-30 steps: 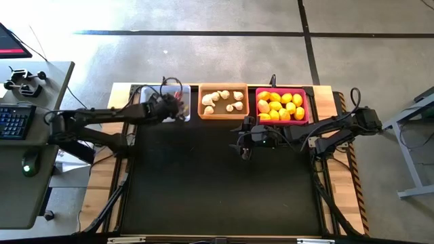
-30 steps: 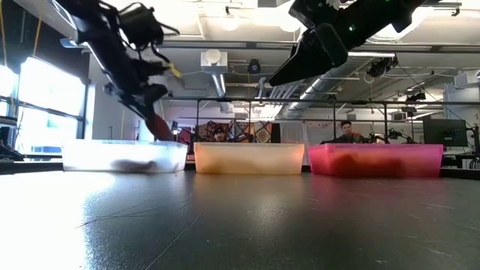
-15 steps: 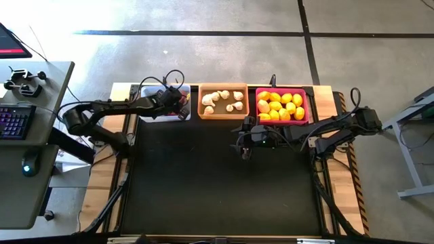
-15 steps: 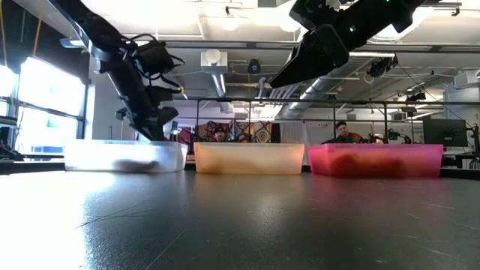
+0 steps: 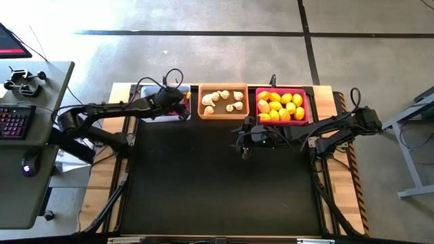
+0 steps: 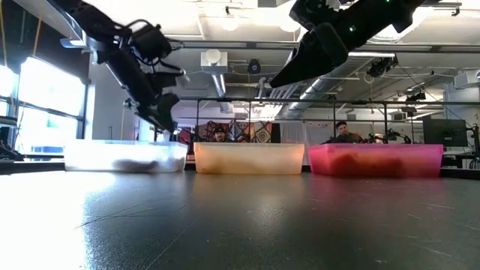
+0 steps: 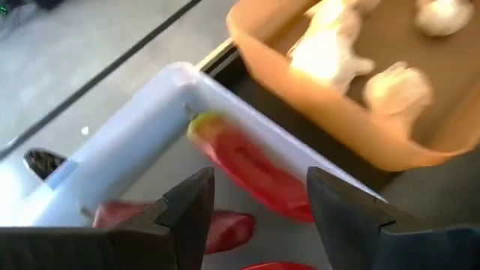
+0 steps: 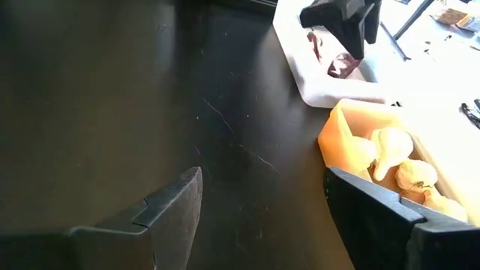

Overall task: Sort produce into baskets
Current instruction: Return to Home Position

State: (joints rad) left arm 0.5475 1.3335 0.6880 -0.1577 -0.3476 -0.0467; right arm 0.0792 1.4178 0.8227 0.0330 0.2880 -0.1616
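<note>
1. Right, the black table mat (image 5: pixel 217 183) first. The high view shows no loose produce on it, so I judge the sorting done, or very nearly.
2. On to the three baskets lined up along the far edge. The magenta basket (image 5: pixel 285 123) is packed with yellow lemons (image 5: pixel 279 106). Beside it, the orange basket (image 5: pixel 222 116) holds white garlic bulbs (image 5: pixel 224 100). The white basket (image 5: pixel 150 116) sits at the left end of the row.
3. Now the arms. The left gripper (image 7: pixel 259 176) hangs over the white basket, fingers spread and nothing between them. The right gripper (image 8: pixel 262 180) floats above the mat, near the front of the orange and magenta baskets, with its fingers also wide apart and empty. All that looks left is parking both arms.
4. Down to the chili peppers (image 7: pixel 255 169). The left wrist view shows dark red ones lying inside the white basket, one resting along its wall with a green stem at the corner.
5. Some things are hard to read:
   - From above, the left arm covers much of the white basket, so I cannot count the chilies.
   - The left wrist view cuts off the peppers at its lower edge.
   - In the low view, the basket walls show only dim smudges of the contents.
</note>
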